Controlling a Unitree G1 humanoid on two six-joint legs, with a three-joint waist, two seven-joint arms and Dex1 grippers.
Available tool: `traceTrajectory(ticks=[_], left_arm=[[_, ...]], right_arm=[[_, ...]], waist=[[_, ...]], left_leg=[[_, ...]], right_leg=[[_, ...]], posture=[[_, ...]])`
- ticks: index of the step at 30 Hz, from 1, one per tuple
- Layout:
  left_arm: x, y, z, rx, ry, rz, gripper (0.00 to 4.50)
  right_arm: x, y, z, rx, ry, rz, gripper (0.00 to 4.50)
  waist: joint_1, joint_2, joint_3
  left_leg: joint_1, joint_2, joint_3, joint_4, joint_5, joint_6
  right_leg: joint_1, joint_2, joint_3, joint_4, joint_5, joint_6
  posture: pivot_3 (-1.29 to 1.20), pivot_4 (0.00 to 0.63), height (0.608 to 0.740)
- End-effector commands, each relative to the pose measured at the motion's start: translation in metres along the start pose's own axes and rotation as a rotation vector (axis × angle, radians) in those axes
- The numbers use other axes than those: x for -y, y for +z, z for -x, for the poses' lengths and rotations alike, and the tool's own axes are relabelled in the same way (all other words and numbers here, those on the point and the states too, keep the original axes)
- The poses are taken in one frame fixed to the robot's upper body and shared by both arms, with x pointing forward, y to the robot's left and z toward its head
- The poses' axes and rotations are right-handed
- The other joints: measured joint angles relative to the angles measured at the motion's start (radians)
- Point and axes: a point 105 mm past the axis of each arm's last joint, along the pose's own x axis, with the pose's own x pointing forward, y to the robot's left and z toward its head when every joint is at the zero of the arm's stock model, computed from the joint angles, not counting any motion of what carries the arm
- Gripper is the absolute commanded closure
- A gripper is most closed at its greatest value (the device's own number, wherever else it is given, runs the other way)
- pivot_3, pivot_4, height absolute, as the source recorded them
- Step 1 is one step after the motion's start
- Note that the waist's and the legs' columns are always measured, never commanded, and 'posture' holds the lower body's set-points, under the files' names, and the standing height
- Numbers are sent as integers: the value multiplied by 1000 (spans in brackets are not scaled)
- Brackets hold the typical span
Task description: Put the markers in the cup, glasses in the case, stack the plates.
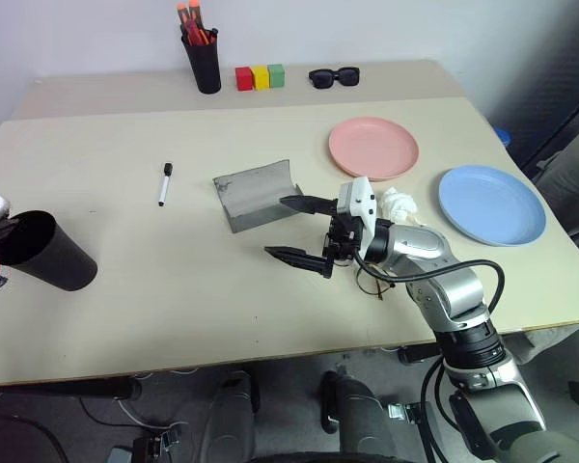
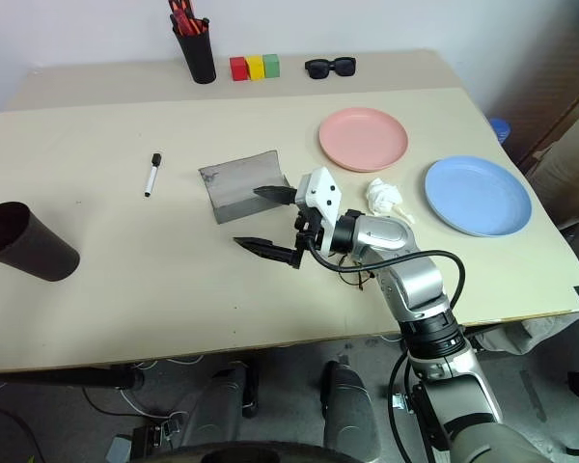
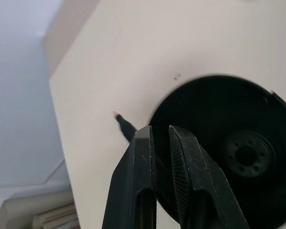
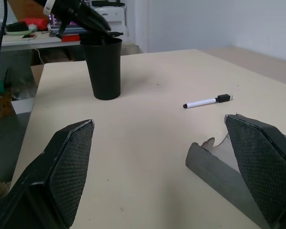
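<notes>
The black cup (image 1: pixel 46 253) stands at the table's left edge. Over its mouth my left gripper (image 3: pixel 159 130) hangs shut, with a thin black marker between its fingers. The black marker's reddish end pokes out past the cup's rim. The white marker (image 1: pixel 164 183) lies on the table between the cup and the open grey case (image 1: pixel 256 193). My right gripper (image 1: pixel 294 230) is open and empty, just in front of the case. The wire glasses (image 1: pixel 372 286) lie partly hidden under that arm. The pink plate (image 1: pixel 373 147) and blue plate (image 1: pixel 490 204) lie side by side on the right.
A crumpled white tissue (image 1: pixel 398 203) lies between the plates and my right arm. Along the back edge stand a pen holder (image 1: pixel 204 60) with orange-capped markers, three coloured blocks (image 1: pixel 259 77) and black sunglasses (image 1: pixel 334 76).
</notes>
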Motion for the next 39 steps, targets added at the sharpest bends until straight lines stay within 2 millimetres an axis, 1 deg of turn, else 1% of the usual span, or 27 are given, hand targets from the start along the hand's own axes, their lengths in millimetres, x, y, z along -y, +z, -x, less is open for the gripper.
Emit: traceTrajectory(ticks=[1, 4, 6, 7, 9, 10, 11, 12, 16, 18, 23, 30, 35, 39], left_arm=[[-13, 13, 6, 46, 79, 38, 3977], [-20, 14, 8, 53, 124, 147, 3977], [-27, 12, 12, 46, 177, 256, 3452], [-29, 10, 14, 40, 199, 301, 3098], [-32, 7, 17, 29, 231, 370, 2077], [-31, 4, 17, 20, 235, 410, 1665], [-29, 2, 18, 7, 232, 444, 1054], [-27, -3, 20, -22, 234, 468, 590], [-14, -18, 22, -116, 220, 559, 590], [-6, -21, 22, -158, 189, 618, 590], [3, -14, 21, -147, 148, 735, 590], [7, -4, 14, -103, 123, 772, 590], [11, -5, 10, -108, 106, 792, 590], [13, -1, 5, -86, 85, 811, 590]], right_arm=[[-1, 11, -2, 31, 9, 44, 0], [-1, 11, -2, 30, 7, 44, 0], [-1, 11, -2, 29, 6, 44, 0], [-1, 11, -1, 29, 6, 44, 0], [-1, 10, -1, 27, 8, 43, 0], [-1, 10, -1, 27, 9, 42, 0], [-1, 10, -2, 26, 10, 42, 0], [-1, 10, -2, 26, 12, 42, 0], [-1, 9, -2, 24, 19, 42, 0], [-1, 9, -3, 24, 23, 41, 0], [-1, 9, -4, 24, 33, 40, 0], [-1, 8, -4, 22, 39, 42, 0], [-1, 8, -4, 23, 35, 43, 0], [-1, 8, -3, 22, 30, 43, 0]], waist=[[0, 0, 0], [0, 0, 0], [0, 0, 0], [0, -1, 0], [0, -1, 0], [-1, -1, 0], [-1, -1, -1], [-1, -1, -1], [-1, -1, -1], [0, -1, -1], [1, -3, -2], [-1, -3, -2], [-1, -4, -2], [0, -4, -2]], left_leg=[[0, 0, 0, 0, 0, 0], [0, 0, 0, 1, 0, 0], [1, 0, 0, 1, 0, 0], [1, 0, 0, 1, 0, 0], [2, 0, 0, 2, 0, 0], [3, 0, 0, 2, 1, 0], [3, 0, 0, 2, 1, 0], [4, 0, 0, 2, 1, 0], [8, 0, 0, 1, 1, 0], [9, 1, 0, 2, 1, -1], [10, 1, 0, 2, 2, -4], [11, 1, 0, 1, 2, -4], [11, 1, 0, 2, 3, -4], [11, 1, 0, 2, 3, -4]], right_leg=[[0, 0, 0, 0, 0, 0], [0, 0, 0, 1, 0, 0], [1, 0, 0, 2, 0, 0], [1, 0, 0, 2, 0, 0], [2, 0, 0, 3, 0, 1], [2, 0, 0, 3, 0, 1], [2, 0, 0, 4, 0, 1], [3, 0, 0, 4, 0, 1], [6, 0, 0, 6, 0, 0], [6, 0, 0, 7, -1, 1], [6, 0, 1, 10, -1, 2], [6, 0, 1, 11, -1, 1], [6, 0, 1, 11, -1, 1], [6, 0, 1, 11, -1, 1]], posture=[[0, 150, 740], [0, 150, 740], [0, 150, 740], [0, 150, 740], [0, 150, 740], [0, 150, 740], [0, 150, 740], [0, 150, 740], [0, 150, 740], [0, 150, 740], [0, 150, 740], [0, 150, 740], [0, 150, 740], [0, 150, 740]])
